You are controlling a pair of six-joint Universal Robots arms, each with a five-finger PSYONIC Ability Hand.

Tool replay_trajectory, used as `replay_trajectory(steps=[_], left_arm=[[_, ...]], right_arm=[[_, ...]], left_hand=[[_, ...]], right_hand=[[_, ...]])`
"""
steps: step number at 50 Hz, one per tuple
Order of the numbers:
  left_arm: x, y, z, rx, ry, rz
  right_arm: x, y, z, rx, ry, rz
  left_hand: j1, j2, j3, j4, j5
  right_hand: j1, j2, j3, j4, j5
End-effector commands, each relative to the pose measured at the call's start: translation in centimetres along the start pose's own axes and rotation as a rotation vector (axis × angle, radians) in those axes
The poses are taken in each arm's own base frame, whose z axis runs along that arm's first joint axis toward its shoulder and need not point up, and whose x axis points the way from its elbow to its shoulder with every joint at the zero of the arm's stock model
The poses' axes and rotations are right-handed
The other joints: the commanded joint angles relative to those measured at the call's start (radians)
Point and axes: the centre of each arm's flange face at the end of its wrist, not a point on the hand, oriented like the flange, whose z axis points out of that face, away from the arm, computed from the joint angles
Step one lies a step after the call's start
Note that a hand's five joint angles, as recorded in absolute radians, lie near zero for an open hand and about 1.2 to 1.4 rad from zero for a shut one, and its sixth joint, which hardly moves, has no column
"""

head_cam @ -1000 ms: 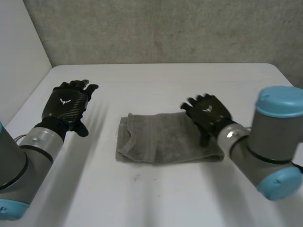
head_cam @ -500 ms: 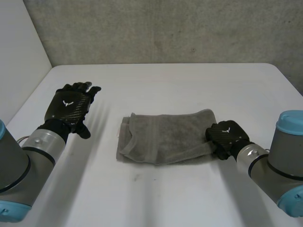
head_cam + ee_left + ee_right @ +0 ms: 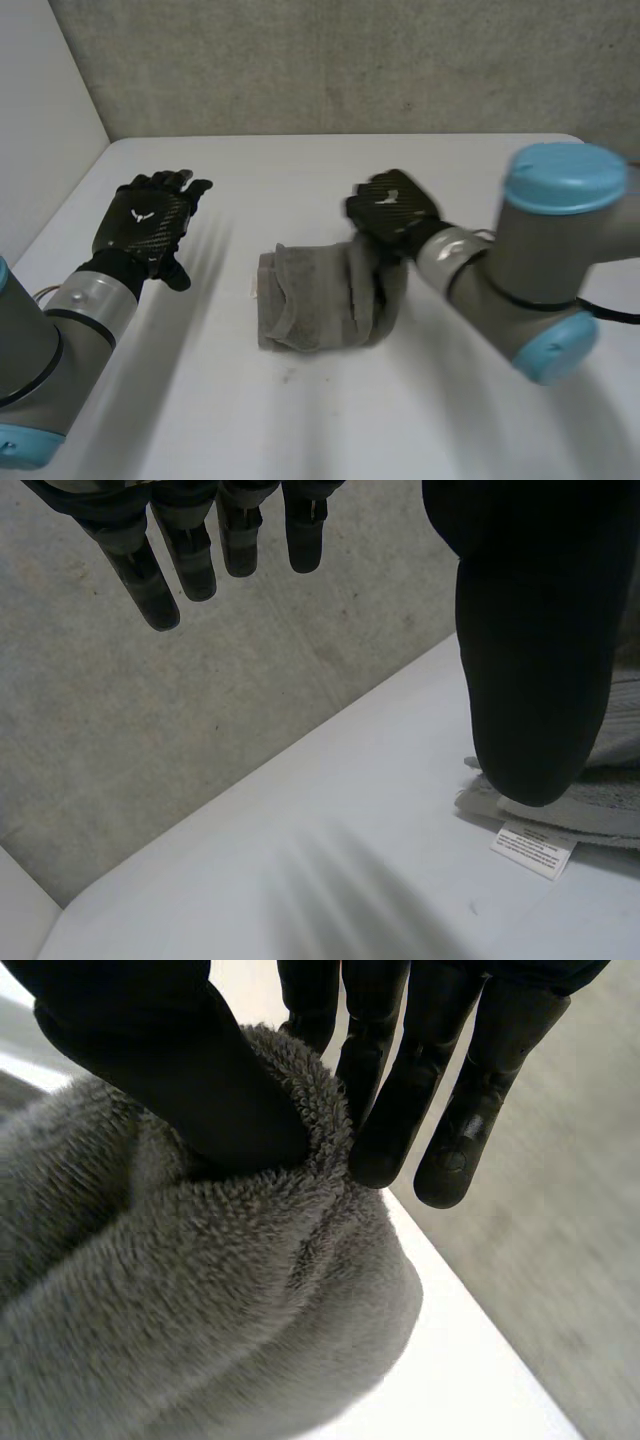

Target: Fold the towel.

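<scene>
- Pinching the towel between its thumb and its fingers, the right hand has hold of one end of the cloth.
- From the right wrist, the thumb presses into the fluffy grey edge. The fingers sit close on the other side of that edge.
- From the head, the right hand is up above the towel, and the end it holds is off the table.
- That lifted end bends over toward the left, so the towel makes a soft hump under the hand.
- The rest of the towel lies flat near the middle of the table, in layers on top of each other.
- The right arm reaches in from the right edge of the table. It is grey with light-blue caps.
- The left hand is held over the table near its left edge, well apart from the towel.
- Its fingers are straight and spread a little, and it has nothing in it.
- From the left wrist, the left hand shows a thick thumb. The fingers point toward the far edge of the table.
- Past the thumb, the near end of the towel lies on the table, with a small white label sticking out from under it.
- A rough grey wall stands behind the far edge of the table.
</scene>
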Motion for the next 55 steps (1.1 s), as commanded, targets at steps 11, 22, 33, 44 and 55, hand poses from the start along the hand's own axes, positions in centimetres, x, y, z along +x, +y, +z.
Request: replay_trajectory(steps=[11, 22, 33, 44, 55], left_arm=[[-0.9, -2.3, 1.3, 0.071, -0.023, -0.066], [0.0, -5.7, 4.3, 0.120, -0.011, -0.195], [8.1, -3.5, 6.3, -0.041, 0.144, -0.264], [11.7, 1.3, 7.0, -0.174, 0.179, -0.230], [9.8, 4.2, 6.1, -0.299, 0.121, -0.200]], right_arm=[[-10.9, 0.8, 1.7, 0.053, -0.285, -0.257], [-0.8, -1.8, -0.5, 0.082, -0.027, 0.168], [6.7, 2.5, -3.9, -0.106, 0.228, 0.516], [5.7, 4.0, -3.4, -0.196, 0.184, 0.547], [2.8, 4.6, -0.1, -0.219, 0.095, 0.517]], left_hand=[[0.009, 0.013, 0.012, 0.010, -0.023], [0.009, 0.013, 0.012, 0.010, -0.023], [0.009, 0.013, 0.012, 0.010, -0.023], [0.012, 0.016, 0.015, 0.013, -0.020], [0.009, 0.013, 0.012, 0.010, -0.023]], right_hand=[[-0.050, 0.123, 0.112, 0.110, 0.123], [-1.202, -1.029, -1.040, -1.042, -1.029], [-1.202, -1.029, -1.040, -1.042, -1.029], [-1.202, -1.029, -1.040, -1.042, -1.029], [-1.202, -1.029, -1.040, -1.042, -1.029]])
